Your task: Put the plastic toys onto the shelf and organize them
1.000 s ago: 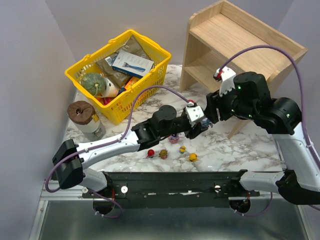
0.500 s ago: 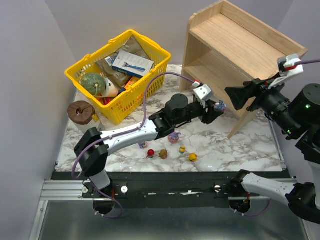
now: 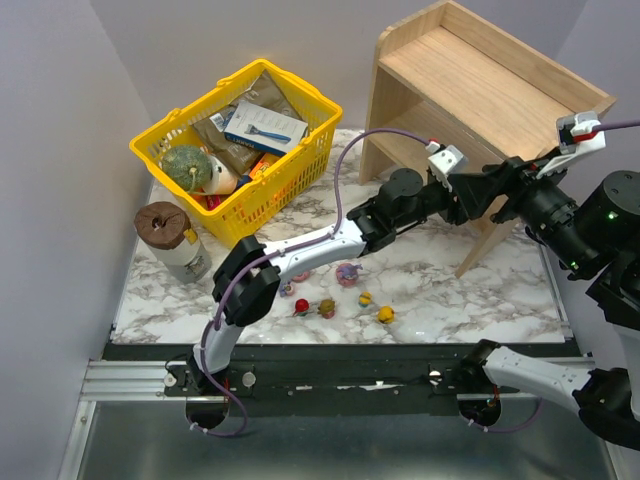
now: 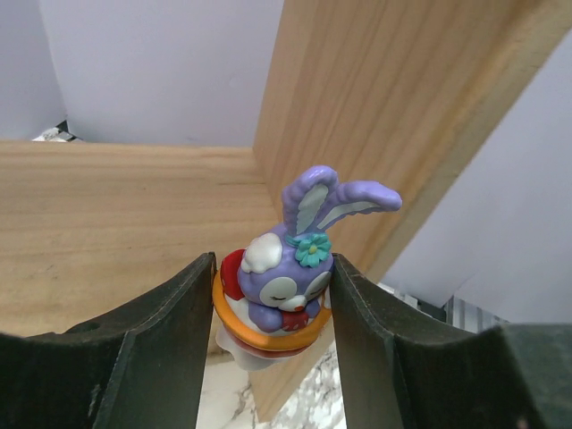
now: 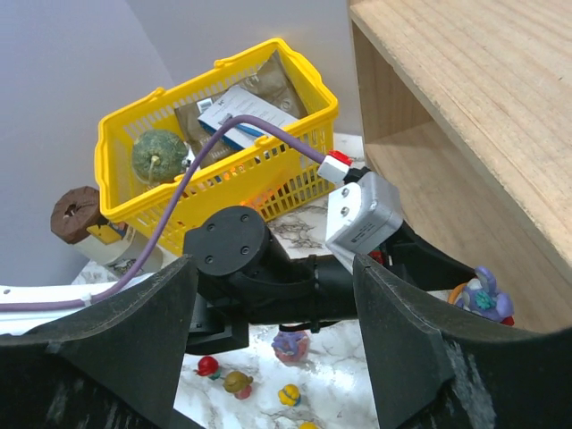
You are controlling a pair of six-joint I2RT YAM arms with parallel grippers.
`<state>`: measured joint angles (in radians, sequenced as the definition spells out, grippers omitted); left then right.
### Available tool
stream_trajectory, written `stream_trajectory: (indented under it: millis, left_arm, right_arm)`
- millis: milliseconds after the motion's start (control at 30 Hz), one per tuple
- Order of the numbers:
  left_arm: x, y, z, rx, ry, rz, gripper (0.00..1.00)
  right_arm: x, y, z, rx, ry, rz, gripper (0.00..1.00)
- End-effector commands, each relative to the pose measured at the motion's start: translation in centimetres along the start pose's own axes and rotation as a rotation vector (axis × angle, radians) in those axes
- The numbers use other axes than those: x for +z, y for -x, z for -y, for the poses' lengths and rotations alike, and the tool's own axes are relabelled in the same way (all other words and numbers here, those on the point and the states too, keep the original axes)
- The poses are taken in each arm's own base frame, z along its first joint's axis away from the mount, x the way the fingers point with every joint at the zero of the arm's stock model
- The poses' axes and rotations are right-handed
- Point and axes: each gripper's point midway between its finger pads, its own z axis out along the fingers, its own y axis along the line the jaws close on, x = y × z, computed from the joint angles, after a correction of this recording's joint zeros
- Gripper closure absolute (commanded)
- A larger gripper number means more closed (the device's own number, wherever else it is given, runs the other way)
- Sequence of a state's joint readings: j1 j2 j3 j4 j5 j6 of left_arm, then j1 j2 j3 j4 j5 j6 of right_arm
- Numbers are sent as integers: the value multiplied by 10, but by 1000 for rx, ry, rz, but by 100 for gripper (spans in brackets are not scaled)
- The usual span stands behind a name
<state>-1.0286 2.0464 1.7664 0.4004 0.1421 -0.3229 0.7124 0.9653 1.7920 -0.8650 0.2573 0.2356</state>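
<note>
Gripping: my left gripper (image 4: 273, 264) clenched the purple bunny toy (image 4: 284, 279) by the shelf (image 4: 107, 206), lower tier.
Other side: my right gripper (image 5: 273, 340) stood wide, empty.
Writing: blue box (image 3: 265, 127) print was unreadable.

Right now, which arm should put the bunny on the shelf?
Left, probably. The left gripper holds the purple bunny right at the lower board of the shelf; the right gripper is open, empty and farther back.
</note>
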Motion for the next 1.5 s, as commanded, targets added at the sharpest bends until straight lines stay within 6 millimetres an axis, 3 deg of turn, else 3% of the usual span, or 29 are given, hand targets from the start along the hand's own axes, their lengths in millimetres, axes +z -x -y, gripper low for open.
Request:
stream_trajectory:
  millis: [0, 567, 667, 767, 867, 1067, 1167, 1467]
  left_arm:
    - [11, 7, -1, 11, 2, 22, 100]
    - [31, -24, -14, 75, -49, 37, 100]
    - [33, -30, -16, 92, -49, 40, 96]
    - [35, -32, -15, 112, -57, 36, 86]
    - [37, -38, -18, 126, -53, 11, 86]
    - [40, -42, -18, 117, -56, -3, 76]
    - [41, -43, -19, 106, -48, -7, 67]
    - [41, -39, -21, 87, -32, -2, 55]
  right_arm:
    - [-7, -1, 6, -4, -19, 5, 23]
    - [-8, -9, 13, -36, -53, -30, 22]
    - [-10, -12, 16, -35, -61, -34, 22]
    - [-12, -14, 19, -37, -74, -37, 22]
    - [-13, -15, 21, -39, -80, -37, 22]
    - [-10, -20, 20, -47, -77, -52, 22]
    - [-9, -22, 20, -52, -74, -59, 22]
    - [-10, -23, 22, -61, -85, -59, 21]
